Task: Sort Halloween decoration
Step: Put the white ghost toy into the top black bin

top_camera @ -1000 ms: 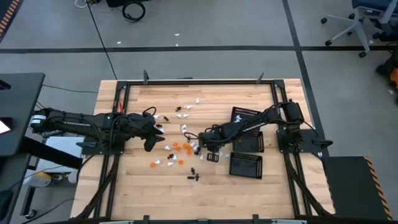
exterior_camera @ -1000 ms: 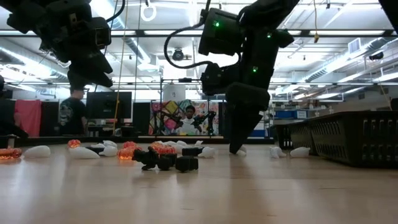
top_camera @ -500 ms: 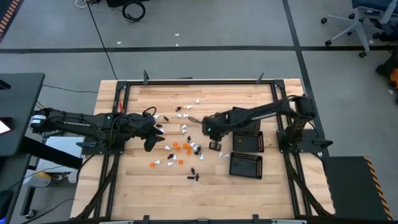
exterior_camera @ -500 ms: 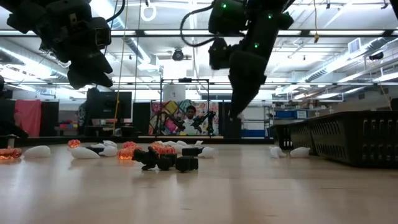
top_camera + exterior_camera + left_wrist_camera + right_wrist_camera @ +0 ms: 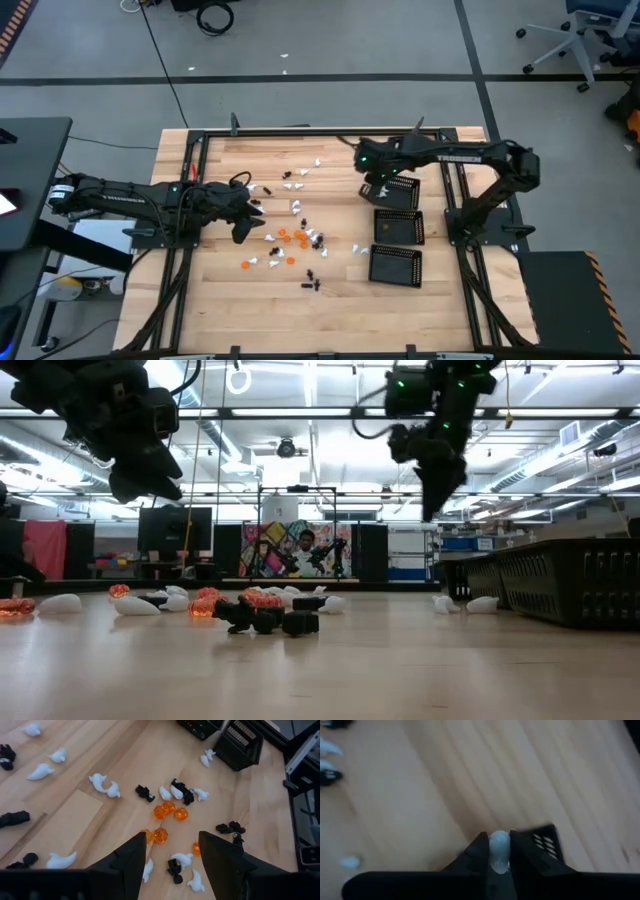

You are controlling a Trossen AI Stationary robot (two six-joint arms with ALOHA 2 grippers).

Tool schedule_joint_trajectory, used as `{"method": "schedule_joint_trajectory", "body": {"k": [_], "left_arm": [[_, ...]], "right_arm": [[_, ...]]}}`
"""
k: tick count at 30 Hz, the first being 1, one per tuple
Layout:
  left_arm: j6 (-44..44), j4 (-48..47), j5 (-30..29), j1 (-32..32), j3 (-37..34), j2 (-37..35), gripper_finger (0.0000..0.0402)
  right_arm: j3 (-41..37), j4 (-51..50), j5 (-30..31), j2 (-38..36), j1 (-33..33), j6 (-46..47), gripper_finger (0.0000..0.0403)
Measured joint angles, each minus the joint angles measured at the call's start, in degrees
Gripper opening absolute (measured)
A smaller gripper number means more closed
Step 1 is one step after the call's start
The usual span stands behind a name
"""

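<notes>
Up top: right gripper point(image 5: 378, 187) hanging at the edge of the farthest mesh tray point(image 5: 402, 193), so best centred over it before letting go. Low down: trinkets point(image 5: 262, 612) heaped mid-table, tiny. Left wrist: left gripper point(image 5: 172, 851) spread, idle over orange beads point(image 5: 170, 811). Right wrist: pinching a glossy white trinket point(image 5: 498, 847).

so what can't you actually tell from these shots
- What the mesh trays hold: high view too small, low view level with their walls.
- Shape of the white trinket in the right gripper: right wrist view blurred.
- Black trinkets' form: low view shows silhouettes only.
</notes>
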Motion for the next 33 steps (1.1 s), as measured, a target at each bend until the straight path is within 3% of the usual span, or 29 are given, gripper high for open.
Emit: {"method": "schedule_joint_trajectory", "body": {"k": [8, 18, 33], "left_arm": [[-0.23, 0.01, -3.11, 0.07, 0.0, -0.01, 0.0192], [-0.28, 0.01, -6.42, 0.07, 0.0, 0.0, 0.0192], [0.1, 0.42, -9.8, 0.07, 0.0, -0.01, 0.0192]], "right_arm": [[-12.23, 4.75, -7.35, -4.68, -5.34, 1.19, 0.0067], [-20.5, 10.34, -11.88, -4.7, -10.4, 0.16, 0.0067], [-21.45, 12.09, -16.35, -4.7, -13.3, -1.21, 0.012]]}}
